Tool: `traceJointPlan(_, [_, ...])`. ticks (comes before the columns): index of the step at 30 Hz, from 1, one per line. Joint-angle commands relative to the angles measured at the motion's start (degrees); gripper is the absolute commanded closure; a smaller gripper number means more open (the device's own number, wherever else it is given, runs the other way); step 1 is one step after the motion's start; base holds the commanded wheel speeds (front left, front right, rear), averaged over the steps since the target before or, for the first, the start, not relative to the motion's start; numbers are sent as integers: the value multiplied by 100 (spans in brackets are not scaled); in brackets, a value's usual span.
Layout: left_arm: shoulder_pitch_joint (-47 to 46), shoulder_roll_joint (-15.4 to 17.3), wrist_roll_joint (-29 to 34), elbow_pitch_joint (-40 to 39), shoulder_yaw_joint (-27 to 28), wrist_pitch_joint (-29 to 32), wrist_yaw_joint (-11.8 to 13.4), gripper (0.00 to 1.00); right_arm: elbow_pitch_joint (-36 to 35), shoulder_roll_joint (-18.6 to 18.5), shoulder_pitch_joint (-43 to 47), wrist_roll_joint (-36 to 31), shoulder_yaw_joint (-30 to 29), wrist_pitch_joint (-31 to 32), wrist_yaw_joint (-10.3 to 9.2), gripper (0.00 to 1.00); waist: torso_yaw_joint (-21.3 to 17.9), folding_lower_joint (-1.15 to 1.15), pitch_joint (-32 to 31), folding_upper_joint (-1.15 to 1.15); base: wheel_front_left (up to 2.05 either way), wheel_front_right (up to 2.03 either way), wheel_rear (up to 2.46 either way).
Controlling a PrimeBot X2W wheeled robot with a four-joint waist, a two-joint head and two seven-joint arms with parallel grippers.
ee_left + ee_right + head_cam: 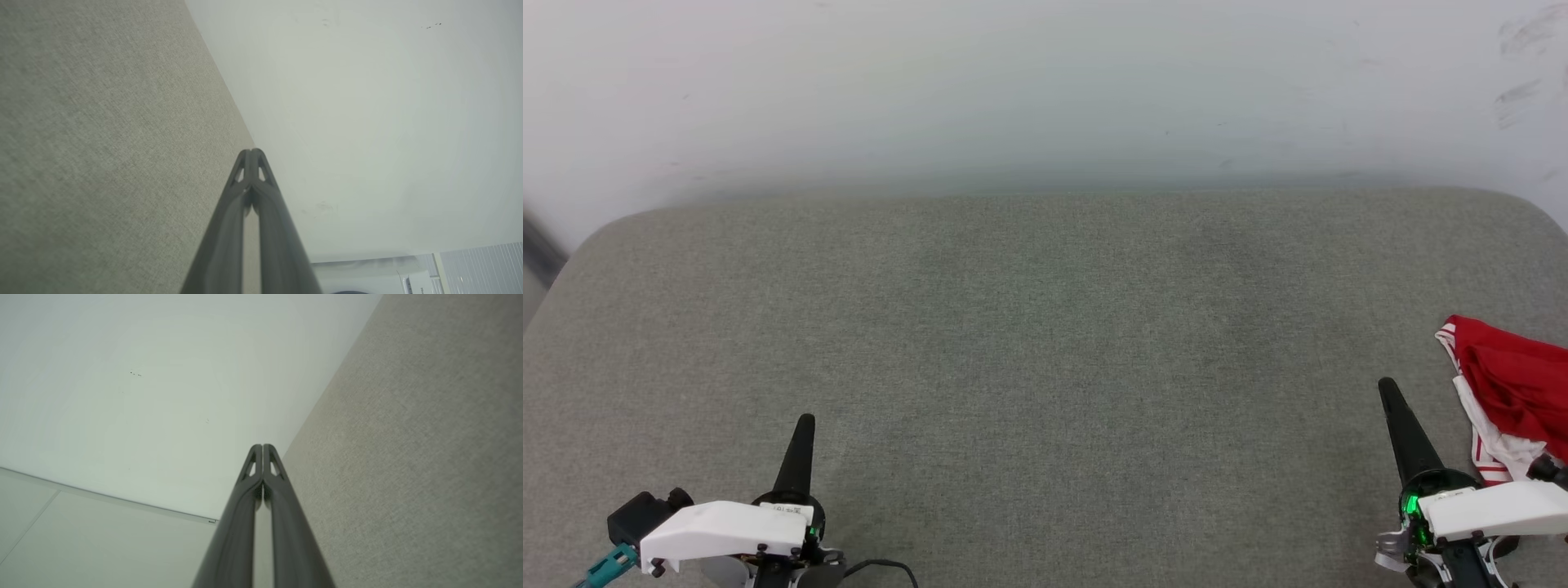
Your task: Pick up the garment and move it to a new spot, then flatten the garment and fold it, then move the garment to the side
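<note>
left claw (803, 426) clenched empty, right claw (1388, 392) clenched empty, red garment (1515, 384) bunched just beside it, grey fabric counter (1045, 327)

Red garment (1515, 380) — crumpled, white striped trim, far right edge

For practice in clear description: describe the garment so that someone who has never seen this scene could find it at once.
Start from the grey cushion against the white wall. On its right side, just right of the right gripper, lies the garment in a crumpled heap. Its red cloth with white, red-striped trim sets it apart from the grey cushion and the dark gripper.
</note>
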Motion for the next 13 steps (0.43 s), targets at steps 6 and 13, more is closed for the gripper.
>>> traceJointPlan(6, [-138, -23, -348, -13, 63, 98, -62, 100, 60, -29, -156, 384, -32, 40, -1, 100, 11, 0, -1, 0, 0, 0, 0])
traceJointPlan(13, [-180, -45, -675, -2, 102, 189, -90, 100, 144, -20, -207, 727, -59, 77, -1, 100, 23, 0, -2, 0, 0, 0, 0])
